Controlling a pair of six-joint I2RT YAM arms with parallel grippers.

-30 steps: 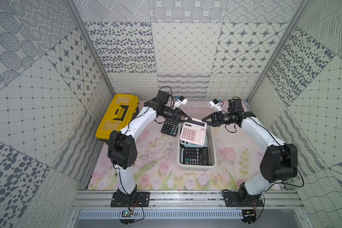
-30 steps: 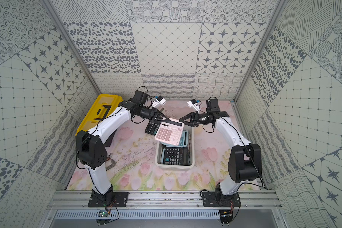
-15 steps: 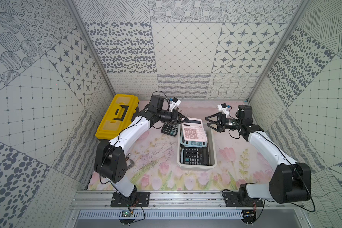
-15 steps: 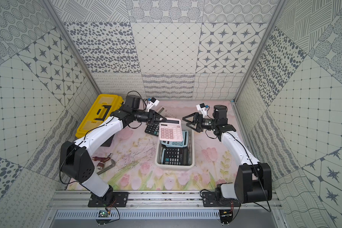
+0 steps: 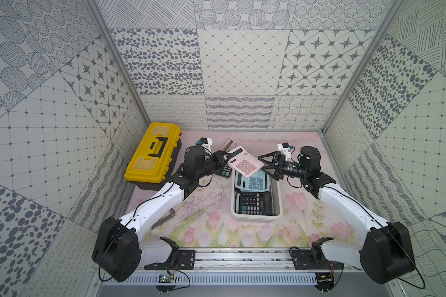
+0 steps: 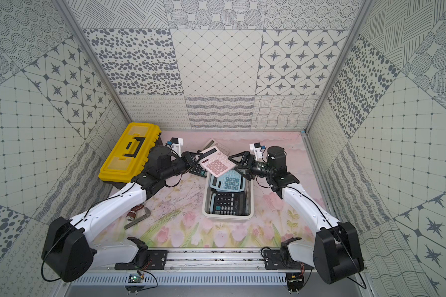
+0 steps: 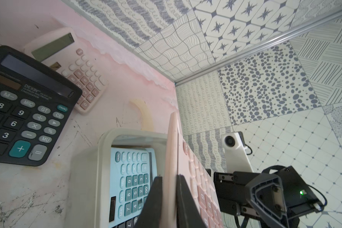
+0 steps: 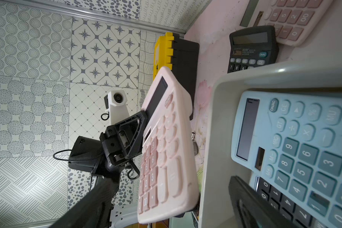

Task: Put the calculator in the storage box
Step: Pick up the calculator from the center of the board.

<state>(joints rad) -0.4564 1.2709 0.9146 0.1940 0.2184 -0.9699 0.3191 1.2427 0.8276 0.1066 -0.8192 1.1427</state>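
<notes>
Left pincer (image 5: 225, 160): narrow, clamped on one edge of the pink calculator (image 5: 245, 164), just left of centre in both top views. In the left wrist view its dark fingers (image 7: 155, 199) press on either face of the pink slab.

Right pincer (image 5: 265, 164): spread wide with nothing between the jaws, just right of the pink calculator. I cannot tell whether it touches.

Pink calculator: keys up, tilted, raised over the far end of the storage box (image 5: 255, 215), not inside it.

Storage box: white tub at centre frame, on the floral surface (image 5: 209, 203).
- A blue calculator (image 5: 252, 181) leans at the far end.
- A black calculator (image 5: 254, 203) lies at the near end.

Loose on the surface:
- A second black calculator (image 5: 224, 171) lies beside the tub's far left corner.
- A second pink calculator (image 5: 229, 143) lies behind it, toward the back wall.

Yellow toolbox (image 5: 153, 153): lid shut, at the left of the surface, well apart from the tub.
</notes>
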